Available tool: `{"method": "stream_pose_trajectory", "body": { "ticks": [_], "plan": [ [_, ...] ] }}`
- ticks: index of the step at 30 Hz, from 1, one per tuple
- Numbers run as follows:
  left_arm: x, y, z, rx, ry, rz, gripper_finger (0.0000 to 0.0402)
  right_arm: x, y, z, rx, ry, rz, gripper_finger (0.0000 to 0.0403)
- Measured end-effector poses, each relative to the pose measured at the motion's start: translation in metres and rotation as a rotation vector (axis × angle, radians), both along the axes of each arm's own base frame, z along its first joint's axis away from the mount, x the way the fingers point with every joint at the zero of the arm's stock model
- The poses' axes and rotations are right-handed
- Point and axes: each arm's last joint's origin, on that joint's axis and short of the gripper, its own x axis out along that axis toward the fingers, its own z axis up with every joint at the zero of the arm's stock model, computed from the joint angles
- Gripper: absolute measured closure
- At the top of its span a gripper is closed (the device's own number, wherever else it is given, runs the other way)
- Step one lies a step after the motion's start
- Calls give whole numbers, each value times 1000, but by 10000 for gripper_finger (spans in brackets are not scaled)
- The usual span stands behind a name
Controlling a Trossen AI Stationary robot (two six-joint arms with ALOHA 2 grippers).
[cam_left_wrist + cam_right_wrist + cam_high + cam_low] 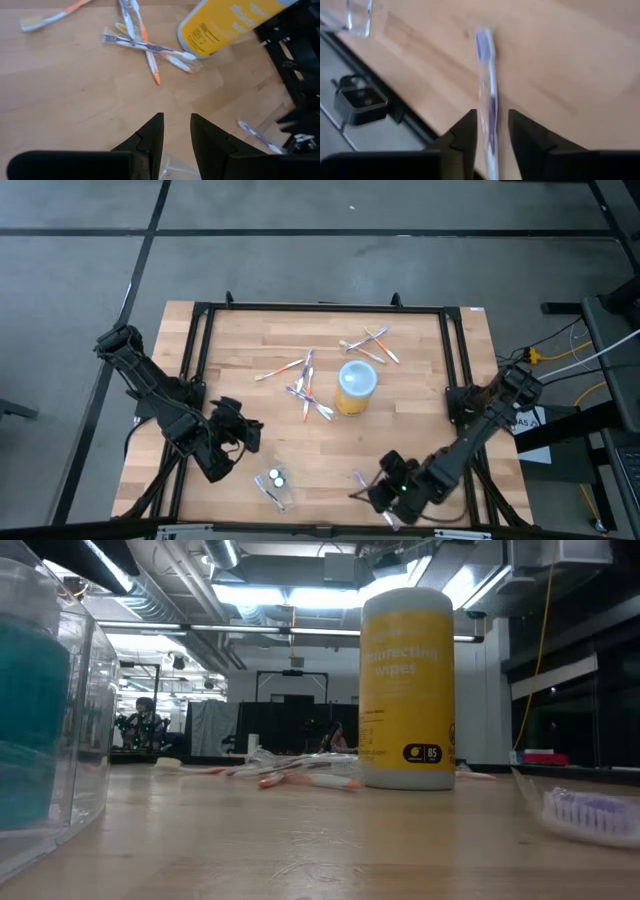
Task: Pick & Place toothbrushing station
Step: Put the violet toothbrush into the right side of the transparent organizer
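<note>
A yellow canister of wipes (pixel 355 388) with a pale-blue top stands upright mid-table. Several toothbrushes (pixel 305 385) lie crossed on the wood to its left, and more toothbrushes (pixel 370 345) lie behind it. A clear box (pixel 272 483) holding small teal bottles rests near the front edge. My left gripper (pixel 175 120) hovers open just left of the box, with nothing between its fingers. My right gripper (pixel 491 114) is open at the front right. A purple-and-white toothbrush (pixel 485 60) lies below its fingers, head pointing away. My right gripper is above the toothbrush's handle (pixel 489 107), with nothing between its two fingers. The fingers slant down from the table's right. Neither finger touches the handle.
Black frame rails (pixel 320 308) border the wooden tabletop, and the front edge (pixel 410 107) lies close beside my right gripper. Bare wood stretches between the box and the canister. In the low view the box (pixel 40 720) and the toothbrush's head (pixel 590 810) sit nearest the camera.
</note>
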Motion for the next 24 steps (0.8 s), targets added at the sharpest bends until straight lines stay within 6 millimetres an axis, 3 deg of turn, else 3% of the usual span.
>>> {"method": "stream_pose_trajectory", "body": {
  "ticks": [7,12,24],
  "plan": [
    [2,-2,1,-11,-19,-15,311,36,-23,-13,-24,30,100,239],
    [3,-3,1,-16,-22,-16,311,48,-31,-30,-31,77,126,238],
    [3,-3,1,-8,-3,-36,311,74,-39,-47,32,29,129,244]
  ]
}}
